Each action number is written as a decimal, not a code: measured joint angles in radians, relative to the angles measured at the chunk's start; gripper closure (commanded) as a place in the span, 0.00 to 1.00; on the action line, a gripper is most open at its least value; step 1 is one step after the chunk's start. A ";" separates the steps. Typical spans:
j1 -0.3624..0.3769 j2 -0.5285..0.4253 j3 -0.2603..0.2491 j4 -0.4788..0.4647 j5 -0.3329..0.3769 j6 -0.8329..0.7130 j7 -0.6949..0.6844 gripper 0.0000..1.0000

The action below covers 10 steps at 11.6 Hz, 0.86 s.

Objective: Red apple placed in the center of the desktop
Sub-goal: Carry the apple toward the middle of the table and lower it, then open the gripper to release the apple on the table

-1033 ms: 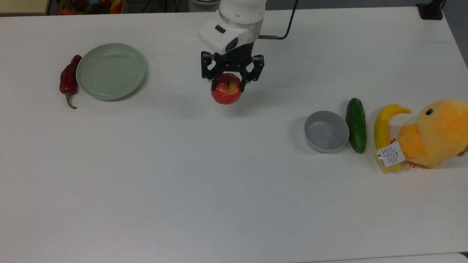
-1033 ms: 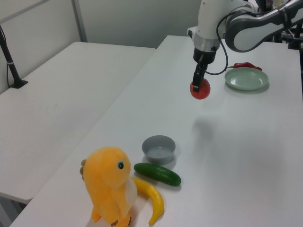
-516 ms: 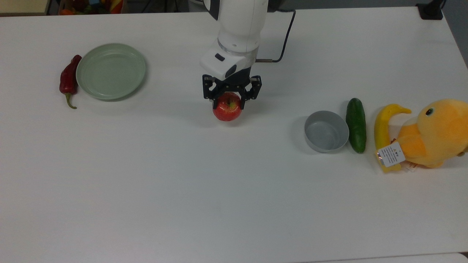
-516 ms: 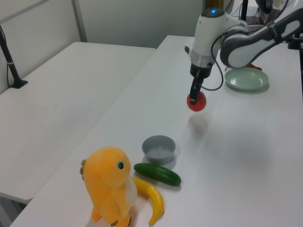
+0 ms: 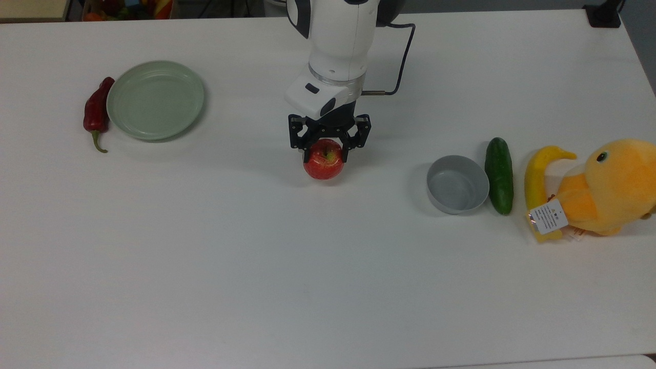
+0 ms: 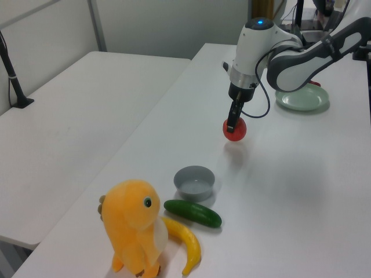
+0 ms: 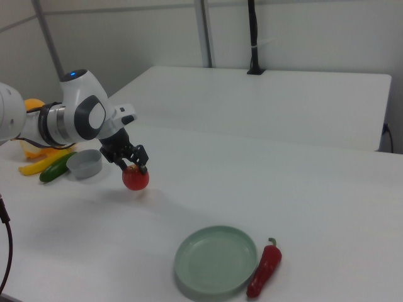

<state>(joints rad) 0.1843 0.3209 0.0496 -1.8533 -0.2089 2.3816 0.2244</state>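
Left view, nearest: orange plush duck [image 6: 132, 223] with a yellow banana [image 6: 184, 243] at its feet, then a cucumber [image 6: 193, 213], then the grey bowl [image 6: 195, 180]; the banana lies to the left of the plush in the top view, where a white tag covers its end. Farther out on the desktop [image 5: 256, 266], the gripper [image 5: 324, 154] is clamped on the red apple [image 5: 323, 161], fingers pressed to both its sides, near the table's middle and slightly toward the top view's upper edge. Top view shows the apple's yellow-green stem patch; the left view shows plain red. The apple does not touch the desktop; it is held a little above it. Beyond, the pale green plate [image 5: 155, 99] with a red chili pepper [image 5: 96, 111] just beside it; in the left view the arm hides most of the pepper.
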 measured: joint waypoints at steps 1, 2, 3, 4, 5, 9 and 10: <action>0.001 0.002 0.001 0.000 0.000 0.000 0.000 0.41; 0.001 0.005 0.003 0.000 0.000 0.000 0.000 0.12; 0.001 0.008 0.003 0.000 0.000 0.000 0.000 0.00; 0.001 0.010 0.003 0.000 0.000 0.000 0.000 0.00; 0.001 0.010 0.003 0.000 0.000 0.000 0.000 0.00; 0.001 0.010 0.003 0.001 0.000 0.000 0.000 0.00; 0.000 0.009 0.003 0.003 0.000 0.000 0.000 0.00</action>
<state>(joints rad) 0.1843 0.3297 0.0526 -1.8507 -0.2089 2.3817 0.2242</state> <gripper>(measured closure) 0.000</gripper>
